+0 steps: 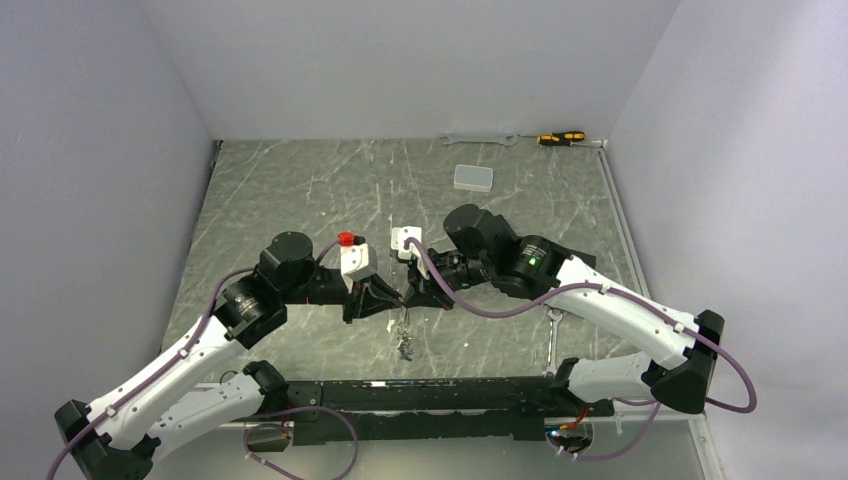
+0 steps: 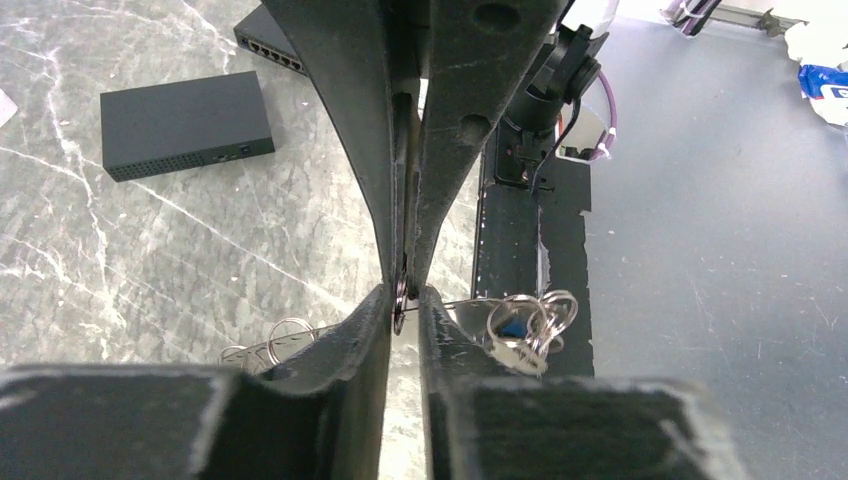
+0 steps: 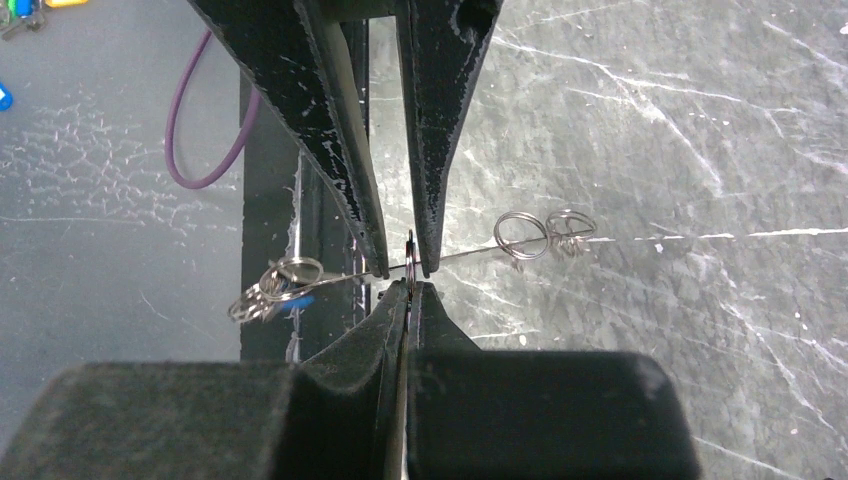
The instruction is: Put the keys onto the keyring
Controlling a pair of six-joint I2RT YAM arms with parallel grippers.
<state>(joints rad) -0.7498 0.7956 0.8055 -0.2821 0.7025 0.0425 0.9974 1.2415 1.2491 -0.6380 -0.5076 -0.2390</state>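
- Top external view: the left gripper and the right gripper meet tip to tip above the middle of the table.
- The keys hang in a small cluster at 6 o'clock from the meeting point. The keyring is too thin to make out here, and finger state cannot be read from this view.
- A spanner and a screwdriver lie at the far edge at 1 o'clock. A clear box sits just nearer than them.
- Left wrist view: the left gripper shows its fingers a narrow gap apart, one on each side of a small dark ring seen edge-on.
- The right gripper enters from 12 o'clock, its fingers together on the top of that ring.
- The keyring, a thin wire, runs from the ring toward 3 o'clock to the keys, where a blue tag shows.
- Bare split rings lie at 8 o'clock. A black box lies at 10 o'clock.
- Right wrist view: the right gripper has its fingers pressed together on the lower part of the small dark ring.
- The left gripper enters from 12 o'clock, tips slightly apart around the ring.
- The keyring crosses from 9 to 3 o'clock: keys at 9, split rings at 3.
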